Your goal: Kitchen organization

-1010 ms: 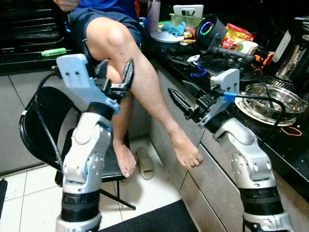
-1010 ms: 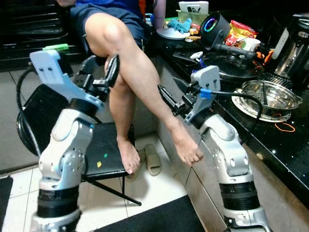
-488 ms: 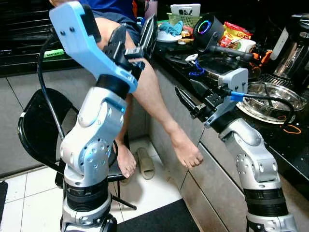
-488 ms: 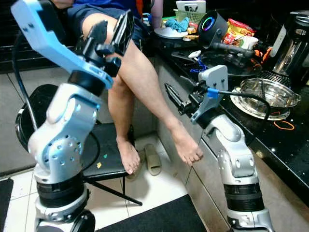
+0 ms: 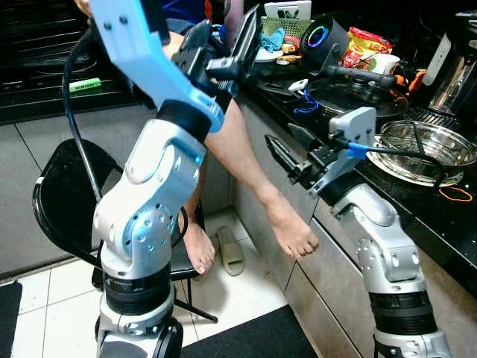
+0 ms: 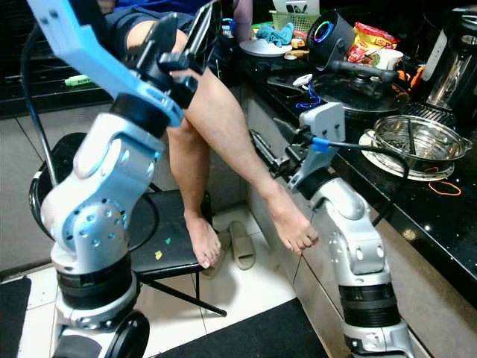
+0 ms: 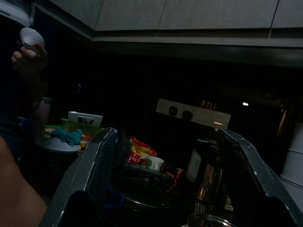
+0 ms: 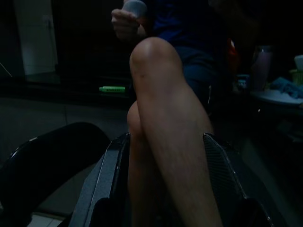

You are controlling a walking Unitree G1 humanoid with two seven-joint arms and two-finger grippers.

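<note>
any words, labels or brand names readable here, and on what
None can be read.
Green bar on the dark ledge: dark lettering, too small to make out.
Red and yellow snack packets on the counter: print too blurred.
White box at the back: dark marks, not legible.

This is a home kitchen. A dark, speckled stone counter [image 5: 447, 231] runs along the 3 o'clock side above grey cabinet fronts [image 5: 328, 298], crowded with a black lidded pan [image 5: 350, 93], a steel bowl [image 5: 421, 145], snack packets [image 5: 365, 48] and a green basket [image 5: 279, 30] toward 1 o'clock. At 10 o'clock sits a person [image 5: 246, 149], barefoot, on the counter, one foot on a black folding chair [image 5: 56, 216], slippers [image 5: 231, 253] on the white tiled floor [image 5: 45, 313].
</note>
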